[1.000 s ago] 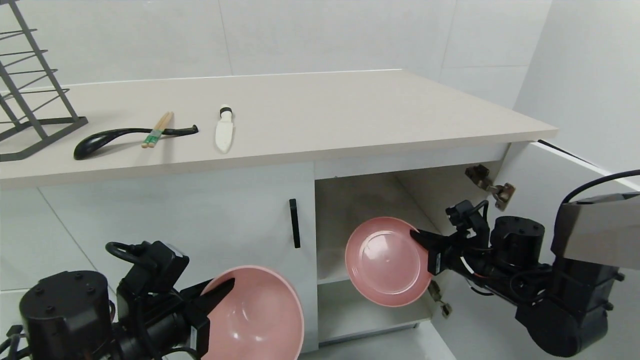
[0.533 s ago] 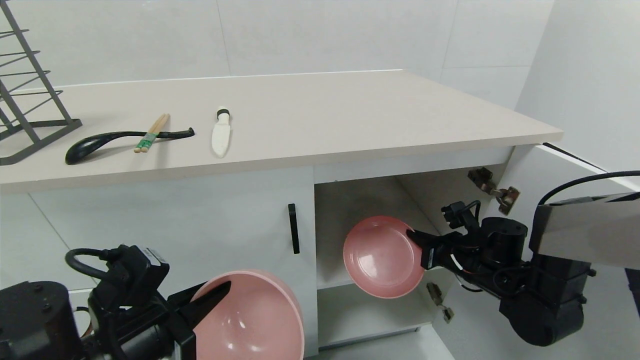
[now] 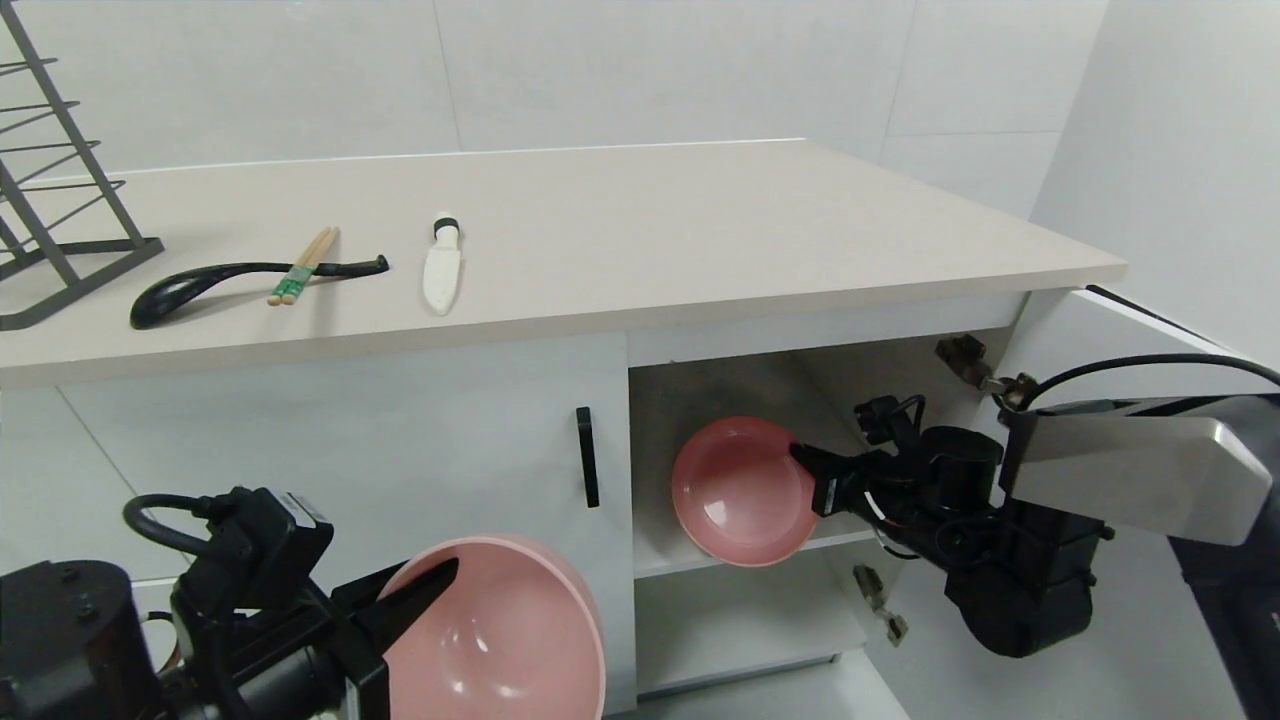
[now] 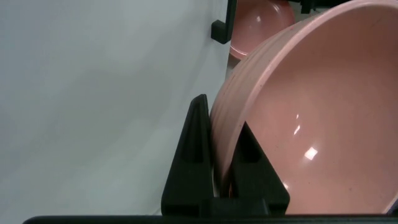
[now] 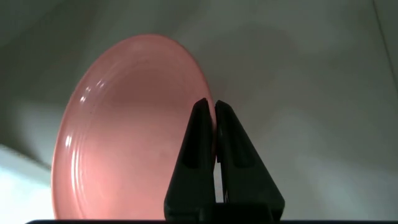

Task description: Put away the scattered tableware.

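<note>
My right gripper (image 3: 806,464) is shut on the rim of a pink plate (image 3: 738,492), held on edge inside the open cabinet just above its shelf (image 3: 760,550). In the right wrist view the fingers (image 5: 200,140) pinch the plate (image 5: 130,124) at its edge. My left gripper (image 3: 425,590) is shut on the rim of a pink bowl (image 3: 510,630), low in front of the closed left door. The left wrist view shows the bowl's wall (image 4: 298,118) clamped between the fingers (image 4: 196,146), with the pink plate (image 4: 258,25) beyond.
On the counter (image 3: 650,220) lie a black ladle (image 3: 200,282), wooden chopsticks (image 3: 300,264) across it and a white sheathed knife (image 3: 442,266). A dark wire rack (image 3: 55,180) stands at the far left. The right cabinet door (image 3: 1110,330) hangs open beside my right arm.
My right gripper has carried the pink plate down and deeper into the cabinet. The left gripper with the bowl has moved only slightly. The head view shifted a little early on.
</note>
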Available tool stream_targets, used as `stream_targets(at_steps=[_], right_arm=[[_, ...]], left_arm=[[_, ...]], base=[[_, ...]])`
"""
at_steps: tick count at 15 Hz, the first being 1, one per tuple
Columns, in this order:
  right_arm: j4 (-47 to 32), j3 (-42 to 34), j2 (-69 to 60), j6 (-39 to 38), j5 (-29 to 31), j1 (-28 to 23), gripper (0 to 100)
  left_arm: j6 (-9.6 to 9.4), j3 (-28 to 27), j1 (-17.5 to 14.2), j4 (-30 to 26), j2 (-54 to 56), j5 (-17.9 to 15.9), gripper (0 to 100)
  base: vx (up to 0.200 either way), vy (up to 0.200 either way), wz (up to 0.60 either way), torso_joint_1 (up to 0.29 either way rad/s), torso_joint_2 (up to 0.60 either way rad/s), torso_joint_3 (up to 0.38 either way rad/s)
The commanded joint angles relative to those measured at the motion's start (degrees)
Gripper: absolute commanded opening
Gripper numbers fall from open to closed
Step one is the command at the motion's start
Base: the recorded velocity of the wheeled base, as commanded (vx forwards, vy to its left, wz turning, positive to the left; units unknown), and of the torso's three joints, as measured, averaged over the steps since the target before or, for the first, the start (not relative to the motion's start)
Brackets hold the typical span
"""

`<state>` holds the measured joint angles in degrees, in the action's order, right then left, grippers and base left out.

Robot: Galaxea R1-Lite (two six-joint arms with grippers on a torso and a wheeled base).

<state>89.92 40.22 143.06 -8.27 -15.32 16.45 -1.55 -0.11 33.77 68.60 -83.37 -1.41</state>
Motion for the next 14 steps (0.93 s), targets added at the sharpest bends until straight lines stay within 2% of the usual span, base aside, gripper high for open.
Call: stream_targets(at_steps=[1, 7, 14], right_arm=[[0.08, 3.38, 3.46, -0.79, -0.06, 0.08, 0], [-3.96, 11.55, 7.24, -0.79, 0.03, 0.43, 0], [-6.25, 16.65, 10.75, -0.88, 0.12, 0.25, 0]], left_arm=[[-0.03, -0.07, -0.02, 0.05, -0.21, 0.01, 0], [-0.03, -0.24, -0.81, 0.05, -0.39, 0.01, 0], [-0.03, -0.33, -1.07, 0.05, -0.74, 0.01, 0]], base=[[0.000, 0.000, 0.00, 0.000, 0.00, 0.000], [0.000, 0.000, 0.00, 0.000, 0.00, 0.000], [0.000, 0.000, 0.00, 0.000, 0.00, 0.000]])
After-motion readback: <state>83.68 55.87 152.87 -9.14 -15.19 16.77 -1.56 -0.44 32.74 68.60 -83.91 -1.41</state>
